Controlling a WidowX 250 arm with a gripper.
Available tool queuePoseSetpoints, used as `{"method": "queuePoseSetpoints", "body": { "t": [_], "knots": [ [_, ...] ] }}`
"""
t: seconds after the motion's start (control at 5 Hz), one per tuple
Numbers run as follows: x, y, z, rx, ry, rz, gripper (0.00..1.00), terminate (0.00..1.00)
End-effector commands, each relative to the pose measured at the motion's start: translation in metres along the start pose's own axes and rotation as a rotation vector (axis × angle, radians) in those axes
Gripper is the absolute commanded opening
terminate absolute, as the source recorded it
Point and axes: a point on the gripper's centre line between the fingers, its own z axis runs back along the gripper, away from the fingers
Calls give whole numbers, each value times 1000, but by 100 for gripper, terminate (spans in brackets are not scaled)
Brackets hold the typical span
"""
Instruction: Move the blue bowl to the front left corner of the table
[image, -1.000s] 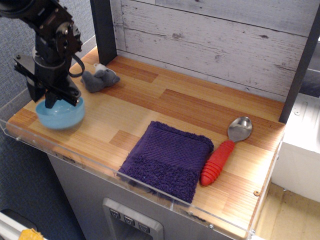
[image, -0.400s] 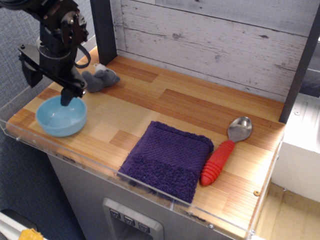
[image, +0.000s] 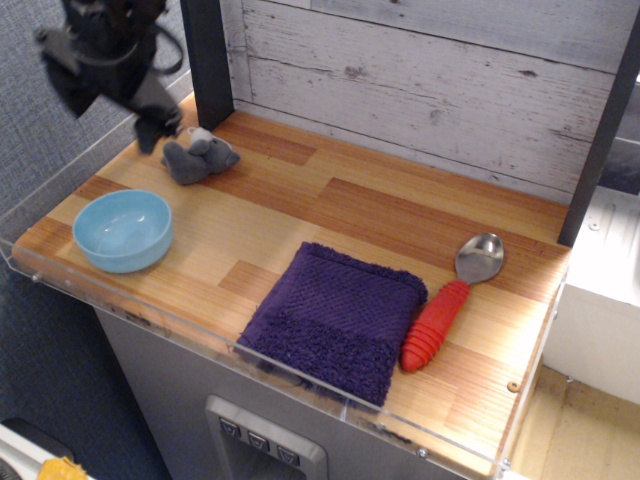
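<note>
You see the blue bowl (image: 122, 230) resting at the table's (image: 330, 215) 8 o'clock corner, the gripper (image: 148, 128) blurred above, jaws' state unclear.

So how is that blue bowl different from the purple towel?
The blue bowl is round, smooth and glossy; the purple towel is square, folded and nubbly. The bowl sits at the table's front left corner, the towel near the front middle, beside a red-handled spoon. Both rest untouched on the wood.

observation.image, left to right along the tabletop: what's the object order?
blue bowl → grey stuffed toy → purple towel → red-handled spoon. All resting on the table.
</note>
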Motion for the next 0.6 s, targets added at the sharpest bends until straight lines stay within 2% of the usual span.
{"method": "queuePoseSetpoints", "body": {
  "t": [0.0,0.2,0.4],
  "knots": [
    [42,-34,50,-59,-199,-140,100,0],
    [48,-56,58,-117,-259,-216,100,0],
    [46,-70,60,-150,-280,-278,100,100]
  ]
}}
